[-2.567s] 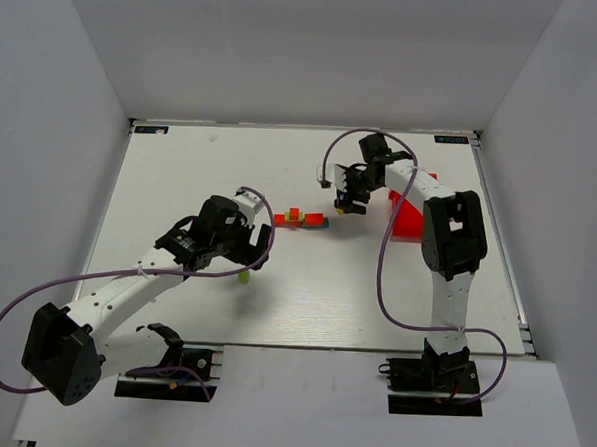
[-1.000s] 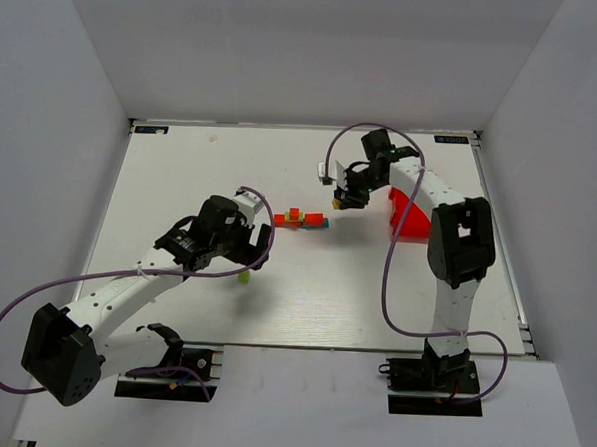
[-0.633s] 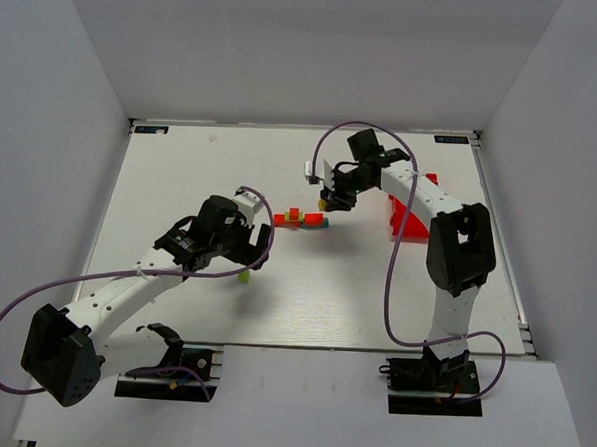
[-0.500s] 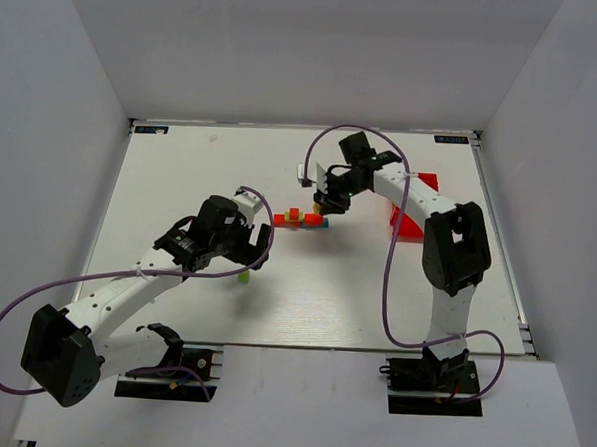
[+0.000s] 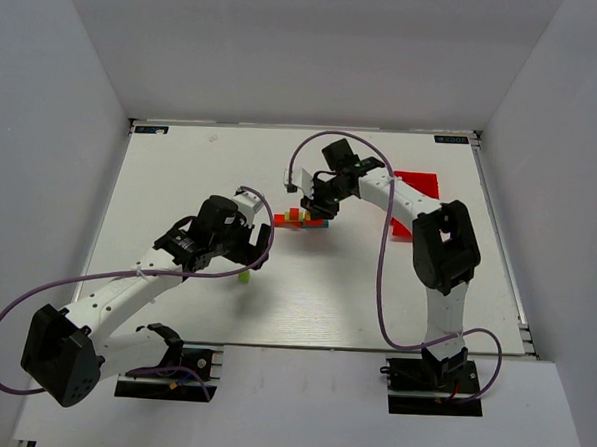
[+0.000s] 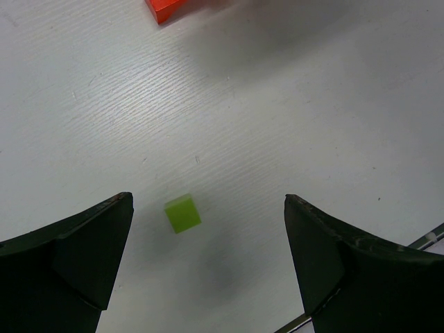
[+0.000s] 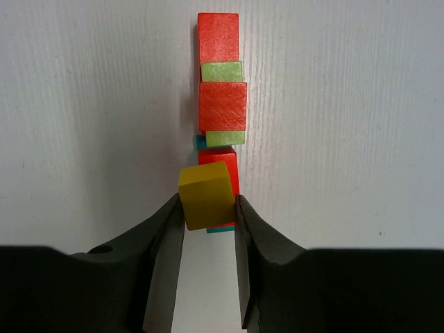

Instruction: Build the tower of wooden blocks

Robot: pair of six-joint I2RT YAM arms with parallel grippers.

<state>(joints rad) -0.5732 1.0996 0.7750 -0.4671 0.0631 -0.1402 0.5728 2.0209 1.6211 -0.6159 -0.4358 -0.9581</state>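
My right gripper pinches a yellow cube above the tower's near end. My left gripper is spread wide, with a lime-green cube below, between its fingers.

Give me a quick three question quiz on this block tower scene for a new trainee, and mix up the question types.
1. True or false: the left gripper is shut on the green cube.
2. The block in the right gripper is: A red, B yellow, C blue?
3. Fill in: the right gripper holds its block over one end of the ____.
Key: 1 false, it is open and the cube lies loose on the table. 2 B. 3 tower.
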